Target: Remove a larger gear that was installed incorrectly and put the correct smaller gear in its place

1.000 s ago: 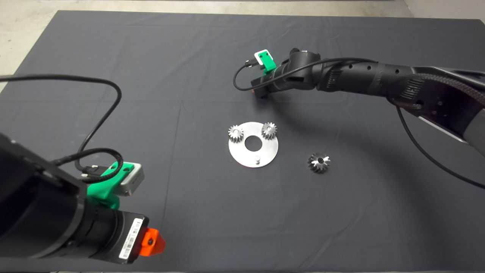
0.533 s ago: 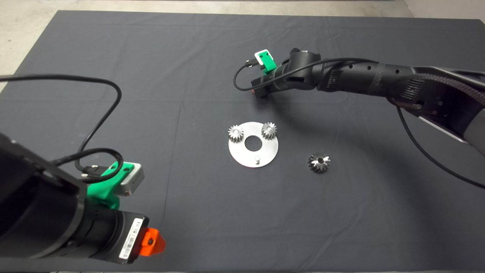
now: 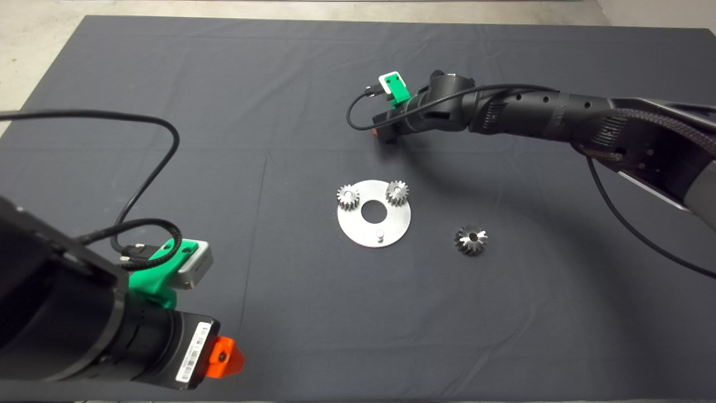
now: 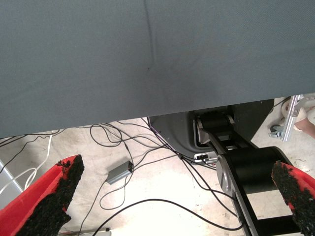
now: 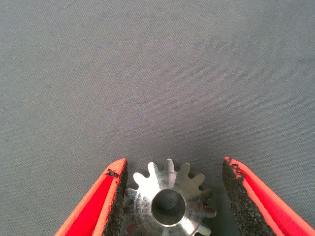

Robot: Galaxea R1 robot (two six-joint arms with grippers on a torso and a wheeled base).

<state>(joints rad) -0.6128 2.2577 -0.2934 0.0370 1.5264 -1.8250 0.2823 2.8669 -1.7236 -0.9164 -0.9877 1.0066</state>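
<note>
Two silver gears (image 3: 348,197), one larger gear (image 3: 471,240)

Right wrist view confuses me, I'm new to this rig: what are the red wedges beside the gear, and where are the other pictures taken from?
Those are the two fingers of the right tool, filmed from a camera on that arm's wrist. They stand open either side of the smaller gear, which lies on the mat, not yet gripped. The head view looks down from above: that arm reaches to the far mat, while the left tool waits at the lower left, open; its wrist camera shows floor and cables. Mid-mat lies a silver plate with two pale gears and one bare peg. The larger gear sits off the plate.
</note>
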